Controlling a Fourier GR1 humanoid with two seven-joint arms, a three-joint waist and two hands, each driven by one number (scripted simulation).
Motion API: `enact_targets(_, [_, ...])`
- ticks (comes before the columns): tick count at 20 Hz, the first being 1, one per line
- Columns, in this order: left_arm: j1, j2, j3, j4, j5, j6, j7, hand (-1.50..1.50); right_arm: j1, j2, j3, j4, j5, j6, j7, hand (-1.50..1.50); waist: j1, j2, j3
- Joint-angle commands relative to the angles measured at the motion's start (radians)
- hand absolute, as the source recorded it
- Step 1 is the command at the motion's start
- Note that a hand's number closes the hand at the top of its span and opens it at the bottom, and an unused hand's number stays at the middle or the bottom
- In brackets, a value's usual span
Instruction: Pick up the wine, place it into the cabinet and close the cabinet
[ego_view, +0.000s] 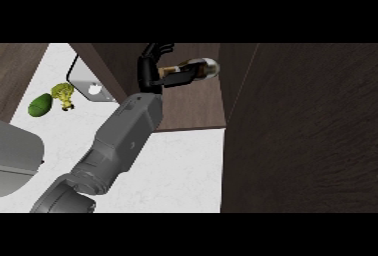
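Head view, looking steeply down. One grey forearm (122, 137) rises from the lower left edge and runs up toward the open cabinet (193, 107), whose dark wooden floor shows between a dark left wall and a broad dark panel filling the right side of the view. Which arm this is cannot be told from the view alone; it enters on the left, so it is read here as the left one.

The left hand (153, 70) is black and sits at the end of that forearm, inside the cabinet opening. Its fingers are open, spread away from the wine (193, 70). The wine bottle lies roughly level across the view, its long axis running left to right: the end near the hand points left, and the rounded, pale, glossy end points right, toward the cabinet's far right wall. The bottle is seen against the cabinet floor near its back edge; whether it touches the floor cannot be told.

The white table (177, 170) fills the lower middle. At its far left edge lie a green avocado (40, 105) and, just beside it, a yellow-green vegetable (64, 95). A pale rectangular object (90, 82) leans against the cabinet's left wall.
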Motion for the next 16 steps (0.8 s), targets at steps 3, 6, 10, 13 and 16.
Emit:
enact_targets(3, [-0.001, 0.024, 0.009, 0.073, -0.02, 0.051, 0.001, -1.5, 0.035, 0.005, -0.002, -0.08, -0.025, -0.007, 0.014, -1.5, -0.008, 0.013, -0.006])
enact_targets(6, [0.019, 0.027, 0.015, 0.074, -0.024, 0.035, -0.025, -1.5, 0.003, 0.032, 0.044, -0.046, 0.03, -0.037, 0.016, -1.5, 0.003, 0.013, -0.007])
enact_targets(10, [0.034, 0.003, -0.002, 0.102, -0.051, 0.064, -0.036, -1.5, -0.02, 0.009, -0.002, -0.029, -0.017, -0.014, 0.0, -1.5, -0.005, 0.018, -0.007])
enact_targets(13, [0.034, 0.027, -0.003, 0.11, -0.061, 0.059, -0.028, -1.5, 0.008, -0.007, -0.014, -0.039, -0.038, 0.002, 0.009, -1.5, -0.012, 0.019, -0.007])
enact_targets(16, [0.04, 0.034, 0.009, 0.111, -0.055, 0.062, -0.028, -1.5, -0.012, 0.011, 0.02, -0.066, -0.021, -0.025, 0.034, -1.5, -0.013, 0.019, -0.007])
